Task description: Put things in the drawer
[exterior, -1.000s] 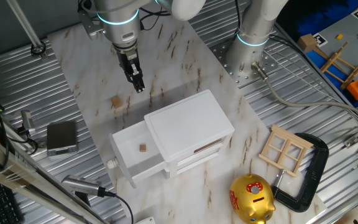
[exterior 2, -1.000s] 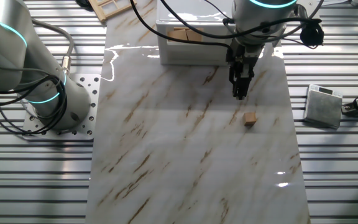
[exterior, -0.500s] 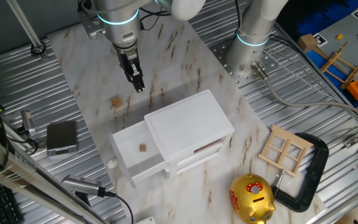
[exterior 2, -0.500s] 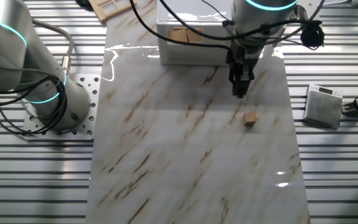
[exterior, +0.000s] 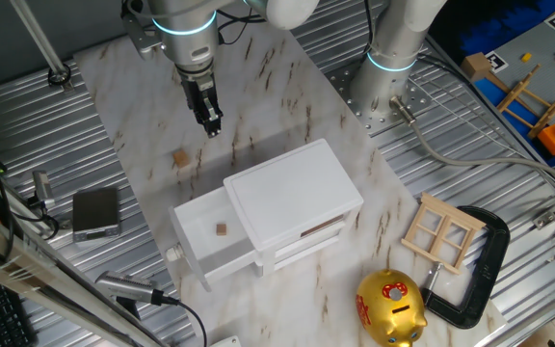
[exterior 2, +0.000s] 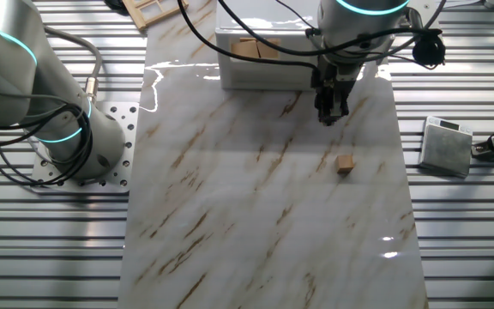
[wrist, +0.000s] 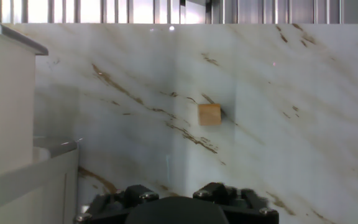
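Note:
One tiny tan wooden cube lies on the marble top, left of the white cabinet; it also shows as the cube and the cube. A second cube rests inside the pulled-out top drawer, whose round knob faces the table's left side. My gripper hangs above the marble, right of and behind the loose cube and apart from it. Its fingers are about half open with nothing between them. In the other fixed view the gripper is above the cube. The hand view shows the finger bases.
A grey box sits left of the marble. A pale wooden window frame, a black clamp and a gold piggy bank lie right of the cabinet. The arm's base stands at the back.
My gripper has risen a little and drawn away from the loose cube. Both cubes and the drawer have stayed where they were.

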